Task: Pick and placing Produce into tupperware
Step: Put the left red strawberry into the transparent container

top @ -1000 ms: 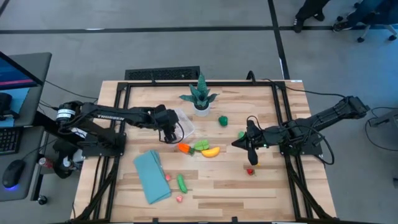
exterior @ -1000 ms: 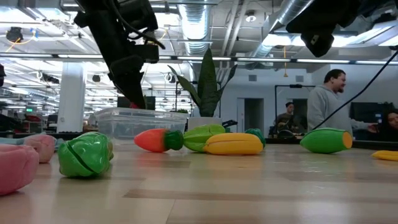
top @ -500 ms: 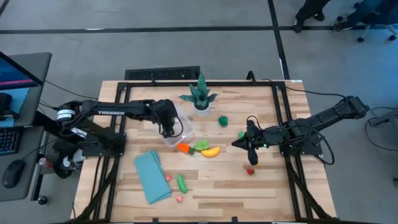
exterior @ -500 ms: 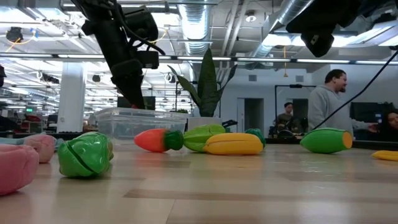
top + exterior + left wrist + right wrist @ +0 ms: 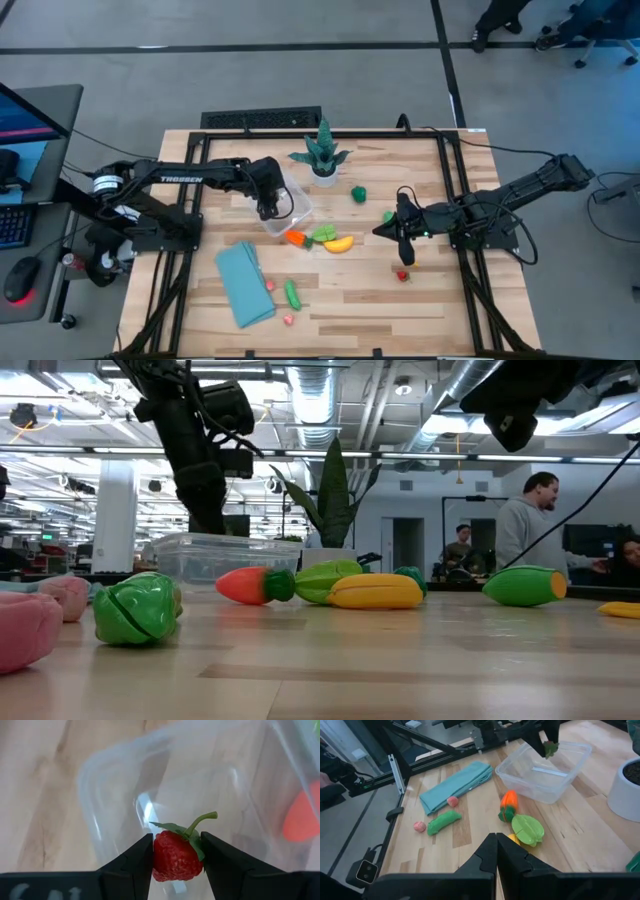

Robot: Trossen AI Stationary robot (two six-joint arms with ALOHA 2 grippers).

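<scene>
The tupperware [image 5: 288, 207] is a clear container that rests on the table left of centre; it also shows in the left wrist view [image 5: 110, 785]. My left gripper [image 5: 267, 205] stands over it, shut on a red strawberry [image 5: 174, 859] with a green stalk. My right gripper [image 5: 403, 243] is shut and empty, right of the loose produce. An orange carrot [image 5: 294, 238], a green piece [image 5: 322, 234] and a yellow piece [image 5: 340, 243] lie just near of the container. A green cucumber [image 5: 291, 293] and two pink pieces [image 5: 271, 285] lie nearer the front. My left gripper pinches the strawberry's two sides [image 5: 159, 855] between its two fingers [image 5: 131, 866]. The fingers point down into the container. The leafy stalk end [image 5: 200, 820] points away from the gripper. The strawberry hangs over the container's floor; whether it touches the floor, I cannot tell.
A spiky teal plant in a white pot [image 5: 323, 158] stands just far of the container. A folded light-blue cloth [image 5: 243, 283] lies front left. A green piece [image 5: 358, 194], another [image 5: 388, 216] and a small red piece [image 5: 403, 275] lie near my right gripper. People stand beyond the table [image 5: 525, 530].
My left gripper has gone a little toward the table's far left with the strawberry, from the container's near side to over its inside. It stays shut on the strawberry.
</scene>
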